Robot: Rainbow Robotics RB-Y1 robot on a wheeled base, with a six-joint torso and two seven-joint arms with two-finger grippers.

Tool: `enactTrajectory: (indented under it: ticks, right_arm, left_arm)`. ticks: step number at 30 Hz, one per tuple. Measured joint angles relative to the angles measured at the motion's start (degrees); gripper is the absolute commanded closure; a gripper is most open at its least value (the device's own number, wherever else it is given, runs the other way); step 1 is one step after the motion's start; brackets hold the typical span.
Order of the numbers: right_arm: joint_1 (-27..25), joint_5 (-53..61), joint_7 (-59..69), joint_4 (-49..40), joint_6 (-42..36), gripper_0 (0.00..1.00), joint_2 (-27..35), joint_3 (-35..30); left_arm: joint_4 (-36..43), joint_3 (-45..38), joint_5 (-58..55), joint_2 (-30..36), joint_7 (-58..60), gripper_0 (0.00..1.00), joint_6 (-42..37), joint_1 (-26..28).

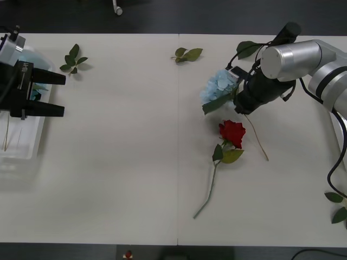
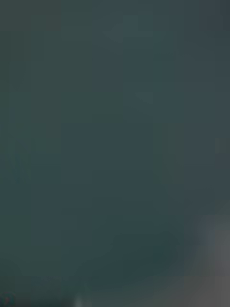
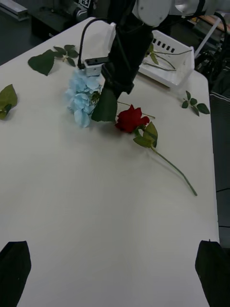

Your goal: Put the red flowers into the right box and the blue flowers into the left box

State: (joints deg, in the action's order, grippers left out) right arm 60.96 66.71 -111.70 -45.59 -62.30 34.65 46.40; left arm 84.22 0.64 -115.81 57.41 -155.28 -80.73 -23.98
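A pale-blue flower [image 1: 218, 86] [image 3: 81, 96] lies at the table's back right. My right gripper [image 1: 238, 100] [image 3: 108, 98] is down on its leaves, beside the bloom, and its thin stem trails toward me. A red flower [image 1: 232, 131] [image 3: 130, 118] lies just in front of them, its green stem [image 1: 209, 189] running toward the table's front. My left gripper [image 1: 58, 95] [image 3: 115, 254] hovers open and empty over the left box [image 1: 21, 149], a translucent basket holding thin stems and something pale blue. The right box [image 3: 175, 60], white with stems in it, stands behind the right arm.
Loose leaf sprigs [image 1: 246, 49] lie at the back left [image 1: 73, 59], back middle [image 1: 187, 53], behind the right arm and at the right edge [image 1: 339, 206]. The table's seam [image 1: 178, 135] runs down its middle. The right wrist view is dark blur.
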Motion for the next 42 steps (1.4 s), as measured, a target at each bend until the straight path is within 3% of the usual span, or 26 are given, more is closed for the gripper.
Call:
enactTrajectory:
  ticks: [2, 15, 19, 25, 32, 42]
  right_arm:
    - [0.0, -0.32, 0.0, 0.29, 0.01, 1.0, -0.42, 0.0]
    - [0.0, 4.03, -0.24, 0.35, -1.49, 1.0, 0.32, -1.32]
    - [-0.01, 14.98, -2.14, 0.39, -4.9, 1.0, 3.79, -6.71]
    - [-0.01, 30.72, -15.26, 1.64, -8.3, 1.0, 10.05, -13.13]
    - [-0.02, 43.86, -25.28, 5.75, -9.69, 1.0, 11.24, -21.88]
    - [-0.02, 60.32, -31.01, 1.57, -7.94, 1.0, 11.02, -19.48]
  left_arm:
    - [1.79, 1.28, -0.13, 0.0, 0.0, 0.0, 1.88, 0.0]
    - [3.89, 2.37, 2.0, 0.0, 0.0, 0.0, 3.93, -0.22]
    - [3.89, 2.37, 2.02, 0.0, 0.0, 0.0, 3.92, -0.22]
    - [3.89, 2.37, 2.05, 0.01, 0.0, 0.0, 3.92, -0.22]
    - [3.86, 2.36, 2.11, 0.01, 0.0, 0.0, 3.84, -0.22]
    - [-0.2, 2.03, 2.07, 0.01, 0.0, 0.0, 0.14, -0.22]
